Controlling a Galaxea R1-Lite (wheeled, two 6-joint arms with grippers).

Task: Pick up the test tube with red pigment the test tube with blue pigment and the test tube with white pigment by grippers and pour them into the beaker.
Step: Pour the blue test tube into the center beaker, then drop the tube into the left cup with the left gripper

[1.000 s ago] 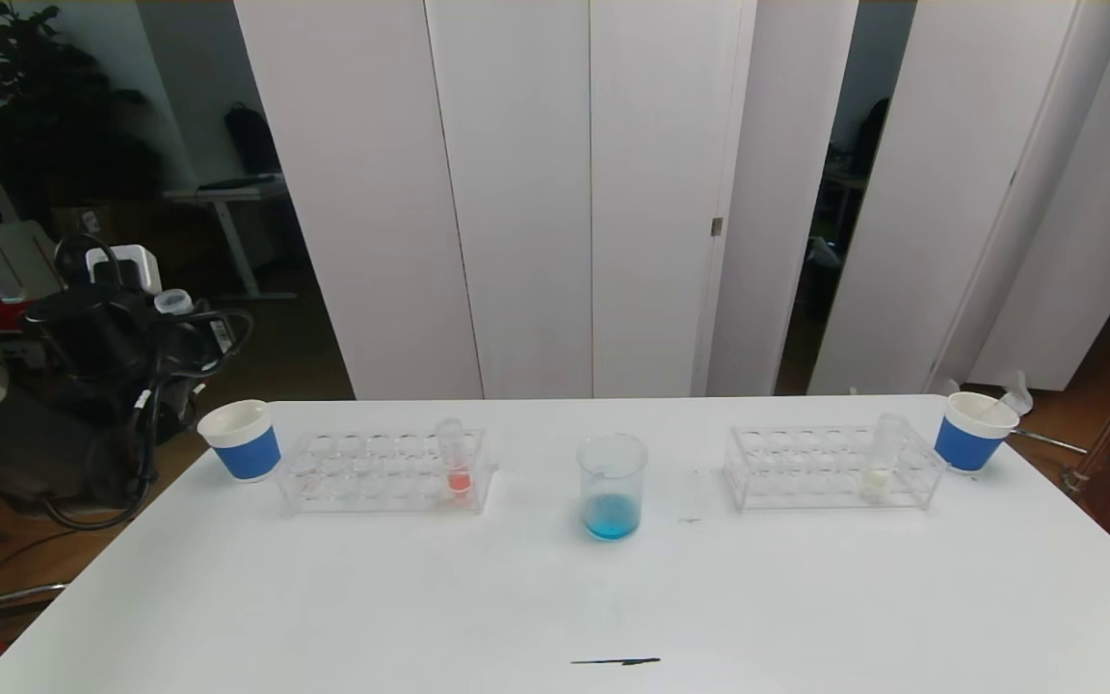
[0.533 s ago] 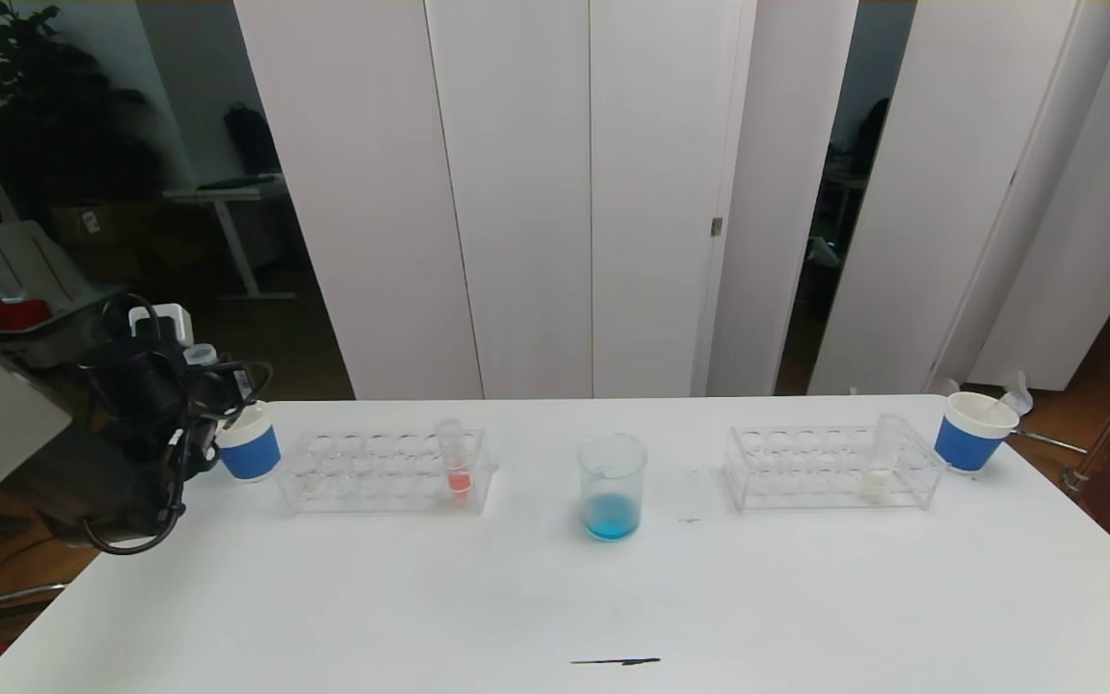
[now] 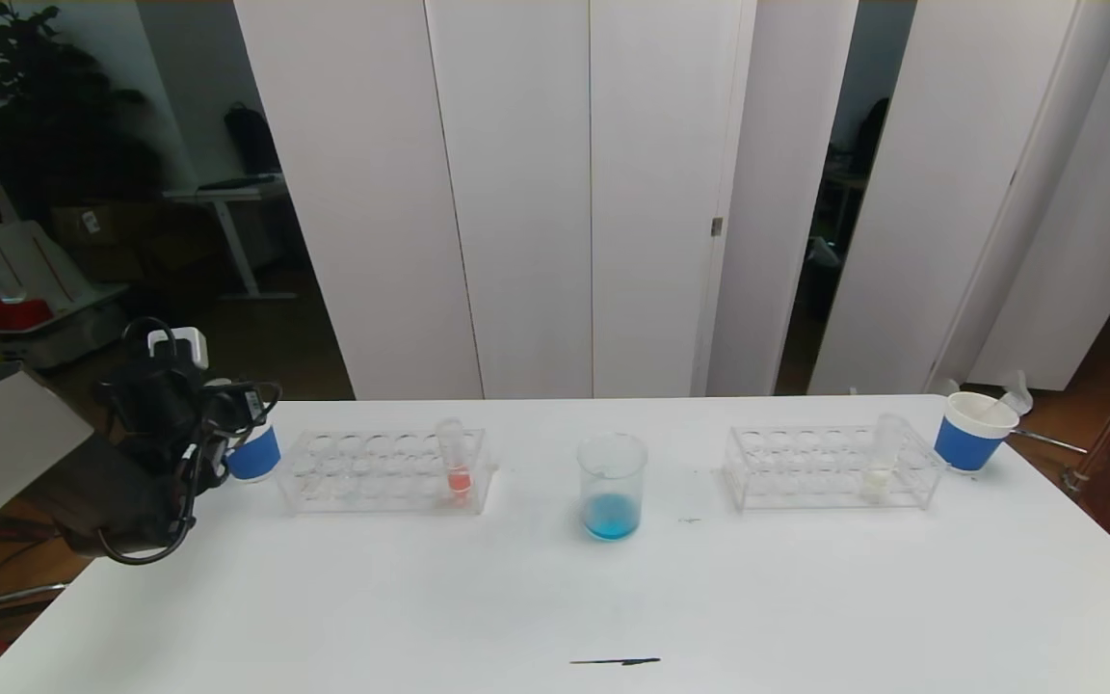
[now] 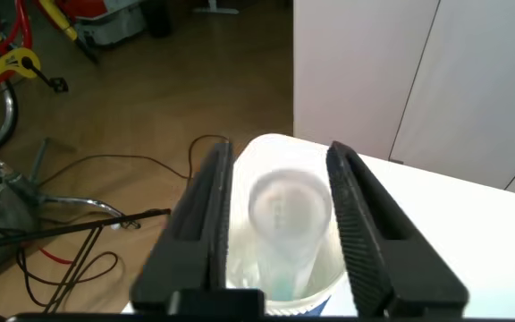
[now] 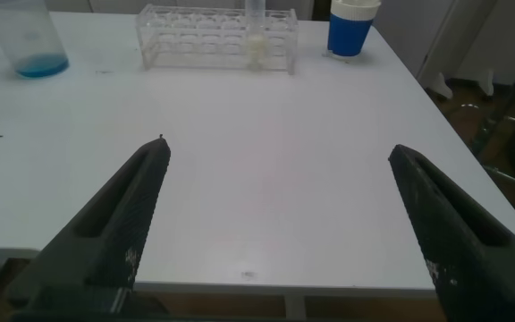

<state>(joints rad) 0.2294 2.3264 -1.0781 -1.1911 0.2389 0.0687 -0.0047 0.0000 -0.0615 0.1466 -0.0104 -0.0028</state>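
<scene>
My left gripper [image 3: 232,424] [image 4: 280,152] hovers over the blue-banded paper cup [image 3: 254,455] [image 4: 327,268] at the table's left end. A clear test tube [image 4: 286,224] with a faint blue trace at its bottom stands in that cup between the fingers. The jaws stand slightly apart, with a thin gap beside the tube. The beaker [image 3: 611,487] [image 5: 29,36] at mid-table holds blue liquid. The red-pigment tube [image 3: 456,461] stands in the left rack [image 3: 372,474]. In the right rack [image 3: 806,470] stands the white-pigment tube [image 3: 881,461] [image 5: 256,40]. My right gripper [image 5: 277,148] is wide open and empty over the near right table.
A second blue-banded paper cup [image 3: 971,431] [image 5: 351,27] sits at the far right corner. A thin dark mark [image 3: 615,661] lies near the table's front edge. White panels stand behind the table, and cables and clutter lie on the floor off its left side.
The left arm came down and toward the left cup, lowering the clear tube into it. Its jaws have eased apart from the tube. The right arm stayed put.
</scene>
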